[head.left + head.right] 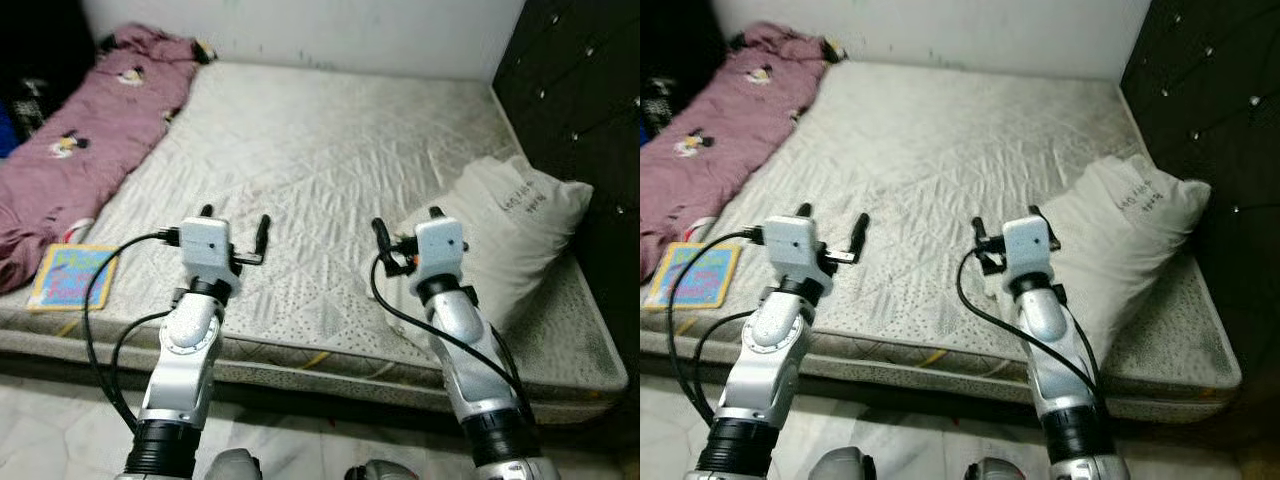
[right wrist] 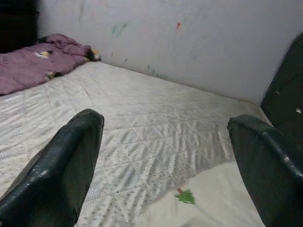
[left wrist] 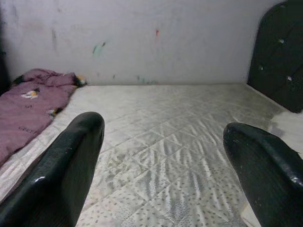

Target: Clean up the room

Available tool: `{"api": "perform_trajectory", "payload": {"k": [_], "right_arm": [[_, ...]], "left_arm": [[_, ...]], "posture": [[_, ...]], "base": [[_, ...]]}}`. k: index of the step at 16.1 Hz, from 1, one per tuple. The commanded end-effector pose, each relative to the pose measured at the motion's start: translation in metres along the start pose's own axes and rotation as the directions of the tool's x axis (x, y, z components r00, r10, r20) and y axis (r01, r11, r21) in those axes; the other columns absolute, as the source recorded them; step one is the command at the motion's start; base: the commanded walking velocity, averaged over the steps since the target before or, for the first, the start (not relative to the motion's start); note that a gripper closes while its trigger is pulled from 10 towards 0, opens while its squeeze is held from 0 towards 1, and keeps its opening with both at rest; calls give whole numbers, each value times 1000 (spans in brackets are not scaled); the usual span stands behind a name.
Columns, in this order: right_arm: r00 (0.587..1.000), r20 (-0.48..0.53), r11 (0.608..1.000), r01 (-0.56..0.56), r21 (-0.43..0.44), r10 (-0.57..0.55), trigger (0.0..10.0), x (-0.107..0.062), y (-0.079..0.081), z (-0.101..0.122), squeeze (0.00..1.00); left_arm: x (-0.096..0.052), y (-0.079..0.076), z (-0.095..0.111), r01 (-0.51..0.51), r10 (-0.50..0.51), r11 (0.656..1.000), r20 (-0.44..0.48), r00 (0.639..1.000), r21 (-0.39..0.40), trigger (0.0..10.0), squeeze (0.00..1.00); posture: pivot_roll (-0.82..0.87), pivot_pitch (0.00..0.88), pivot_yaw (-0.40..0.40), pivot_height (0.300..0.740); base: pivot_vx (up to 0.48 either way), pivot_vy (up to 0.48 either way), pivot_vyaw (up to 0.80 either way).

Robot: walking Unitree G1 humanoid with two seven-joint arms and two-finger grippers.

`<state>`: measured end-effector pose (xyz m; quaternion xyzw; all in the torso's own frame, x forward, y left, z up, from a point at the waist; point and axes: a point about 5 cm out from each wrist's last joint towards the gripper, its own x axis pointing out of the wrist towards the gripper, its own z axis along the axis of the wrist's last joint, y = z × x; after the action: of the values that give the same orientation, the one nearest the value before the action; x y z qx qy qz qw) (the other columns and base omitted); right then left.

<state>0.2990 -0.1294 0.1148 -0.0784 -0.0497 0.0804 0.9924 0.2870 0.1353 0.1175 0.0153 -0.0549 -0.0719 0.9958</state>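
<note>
Both the left gripper (image 1: 235,228) and the right gripper (image 1: 405,232) hover wide open and empty above the bare mattress (image 1: 300,150), so the right one should probably take the pillow (image 1: 510,225) just beside it by a corner.

Open passage: the middle of the mattress (image 1: 330,150) lies bare before my spread left gripper (image 1: 235,225) and right gripper (image 1: 408,228). Obstacles: a purple blanket (image 1: 85,140) along its left edge, a book (image 1: 72,277) at its near left corner, a white pillow (image 1: 510,235) and dark headboard (image 1: 580,90) on its right edge.
</note>
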Motion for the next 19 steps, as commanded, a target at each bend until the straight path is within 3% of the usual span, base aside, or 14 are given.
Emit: {"api": "perform_trajectory", "payload": {"k": [1,8,11,15,19], "right_arm": [[1000,-8,1000,7,4,-7,10000,0,-4,-1,0],[1000,25,1000,10,-3,-10,10000,14,0,2,0],[999,26,999,-39,-17,39,10000,19,3,2,0],[986,20,985,-166,-42,167,10000,31,17,3,0],[984,26,984,-173,-37,174,10000,33,17,1,0]], "left_arm": [[2,-2,1,9,-9,1000,5,1000,7,10000,0],[11,10,-7,-87,88,995,-27,996,40,10000,0],[11,12,-8,-85,85,996,-13,996,11,10000,0],[0,26,-10,-245,245,969,0,970,-26,10000,0],[1,21,-9,-210,210,978,8,978,-14,10000,0]], "posture": [[-13,0,-10,740],[-8,0,22,740],[38,0,-39,740],[122,0,-137,740],[107,0,-117,740]], "base": [[0,0,-800],[0,0,-114],[0,0,0],[0,0,0],[0,0,0]]}}
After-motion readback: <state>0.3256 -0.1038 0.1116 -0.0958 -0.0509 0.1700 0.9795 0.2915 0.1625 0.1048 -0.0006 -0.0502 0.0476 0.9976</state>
